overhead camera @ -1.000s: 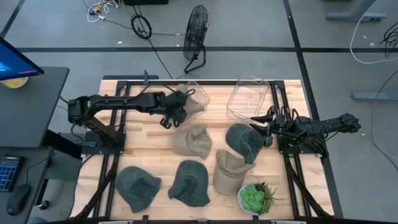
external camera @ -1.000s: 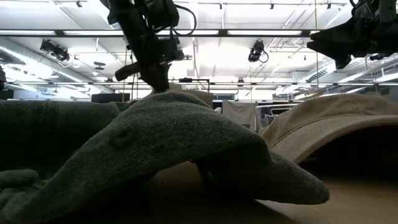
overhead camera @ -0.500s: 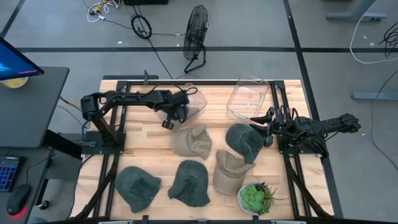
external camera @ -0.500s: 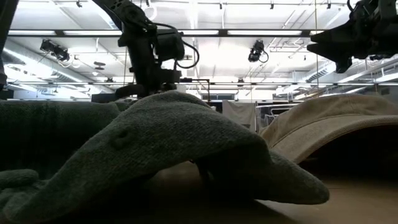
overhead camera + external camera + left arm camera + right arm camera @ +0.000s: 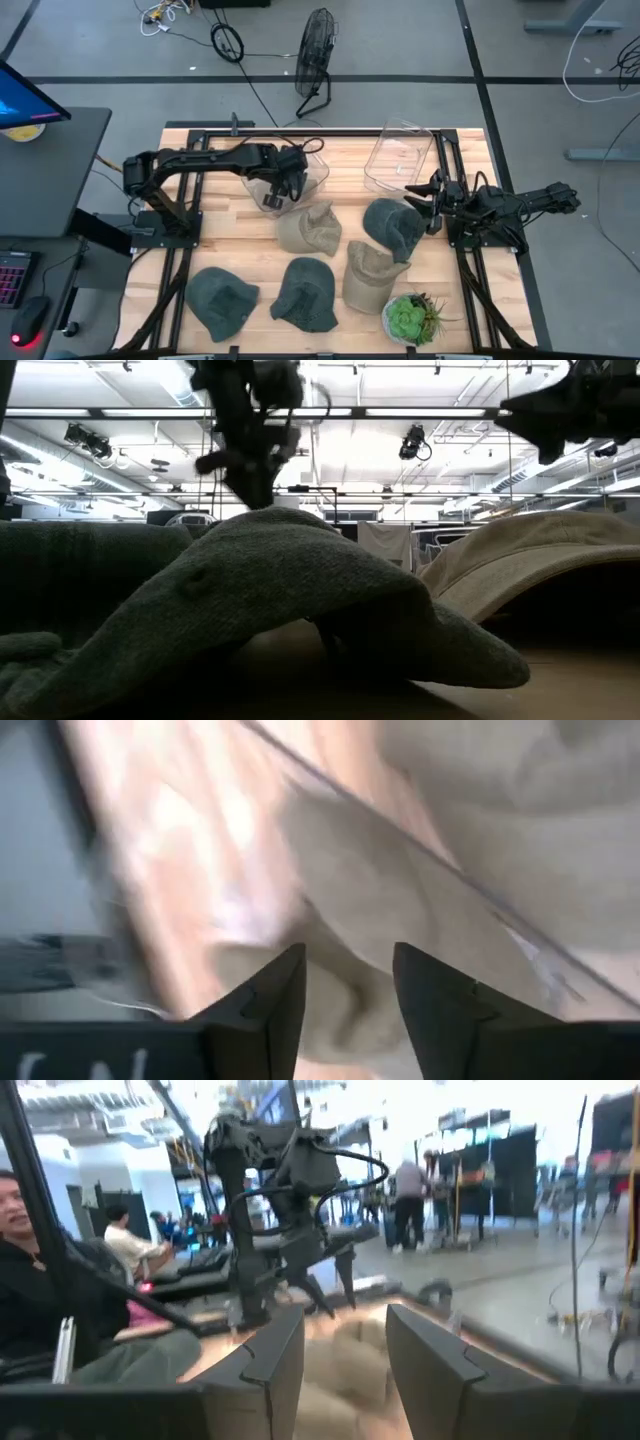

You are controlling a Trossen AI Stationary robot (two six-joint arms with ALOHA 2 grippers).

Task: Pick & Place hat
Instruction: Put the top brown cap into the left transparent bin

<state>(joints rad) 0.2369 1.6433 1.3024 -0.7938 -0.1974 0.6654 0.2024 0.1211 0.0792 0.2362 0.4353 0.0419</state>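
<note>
My left gripper point(image 5: 274, 194) point(image 5: 345, 958) hangs open over the near rim of the left clear bin point(image 5: 318, 172), fingers pointing down. A tan hat point(image 5: 350, 890) lies below the fingers, seen through the bin's wall; nothing is between them. My right gripper point(image 5: 426, 206) point(image 5: 345, 1320) is open by the far edge of a dark green hat point(image 5: 392, 228). Another tan hat point(image 5: 308, 228) lies on the table just near of the left bin. In the low view a dark green hat point(image 5: 270, 590) fills the foreground, with the left gripper point(image 5: 245, 475) above it.
A second clear bin point(image 5: 400, 158) stands at the far right. Two dark green hats point(image 5: 220, 300) point(image 5: 305, 293) and a tan hat point(image 5: 370, 275) lie along the near side. A potted succulent point(image 5: 410, 318) sits at the near right. People show beyond the table in the right wrist view.
My left gripper has stayed over the left bin while its arm has shifted. In the low view it dipped a little and then came up again. My right arm has begun to rise slightly.
</note>
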